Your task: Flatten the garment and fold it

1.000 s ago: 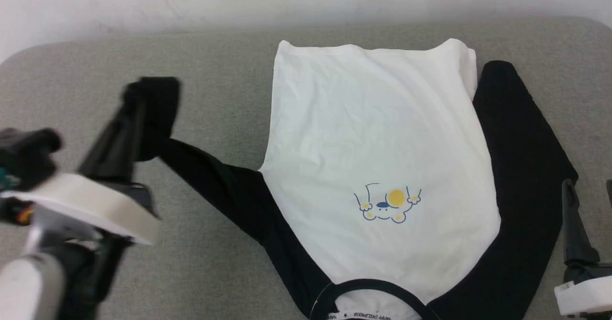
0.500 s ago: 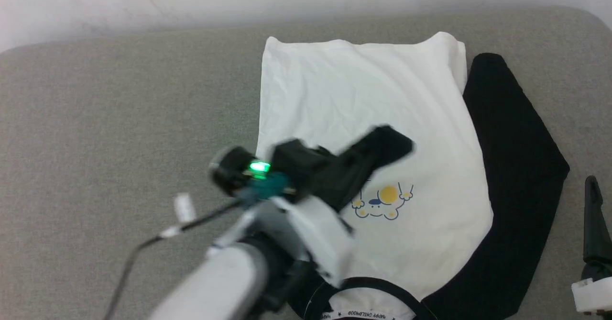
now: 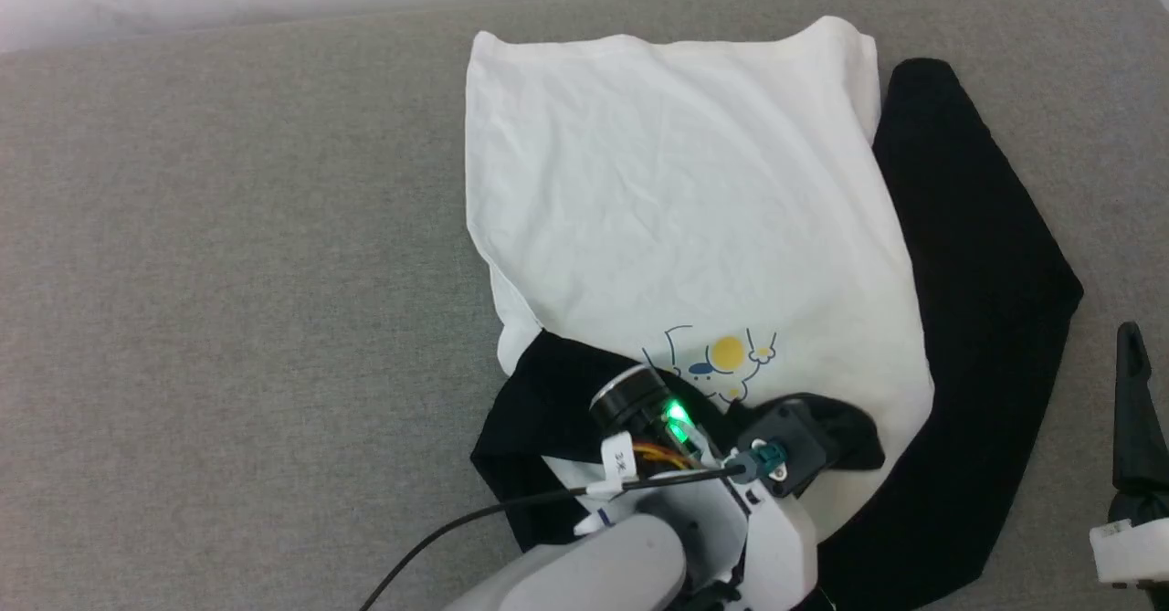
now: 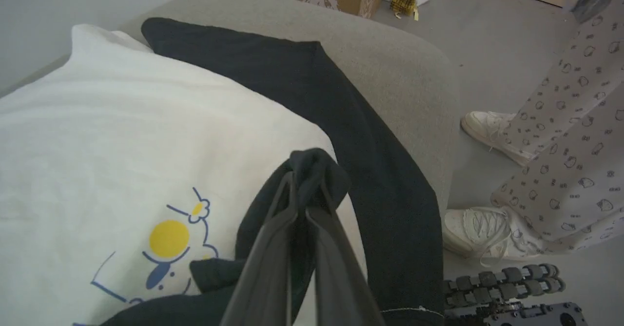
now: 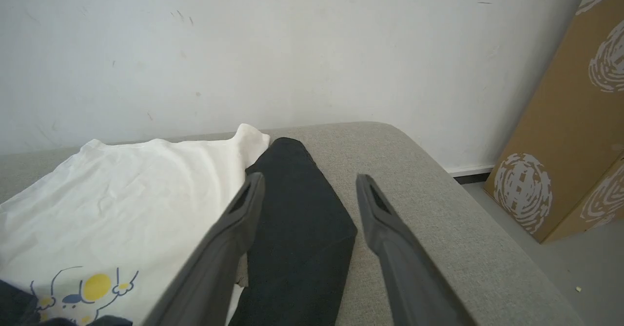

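A: So, count pls?
B: 1 shirt [image 3: 676, 209] w/ 2 sleeves & 1 print [image 3: 717, 364]. 2 pincers. Also 1 person [image 4: 565, 194] beside the counter [image 3: 228, 273], 2 white shoes [image 4: 477, 233] on the floor [image 4: 487, 48].
A: Where's the shirt, which way?
B: Flat on the counter, right of centre in head view, chest side up. Long axis runs near-to-far from the robot: hem [image 3: 658, 45] at the far end toward the wall [image 5: 243, 48], neck end nearest the robot, partly hidden by the left arm.
A: Sleeves?
B: Right sleeve [image 3: 977, 273] lies along the body's right edge, bent at a corner, cuff up by the hem. Left sleeve [image 3: 539, 392] is folded in across the lower chest, beside the print.
A: Pincers?
B: Left pincer [image 4: 303, 194]: fingers pinched narrow on the left sleeve's end, black cloth bunched round the tips, over the white body. Right pincer [image 5: 309, 180]: spread wide, holding nothing, off to the shirt's right.
A: Materials?
B: Body white, soft, lightly creased. Sleeves matte black. Print = yellow disc + blue outlines. Counter covered in grey woven fabric, rounded corners. Brown cardboard box [image 5: 560, 145] by the wall, w/ pale scribbled rounds.
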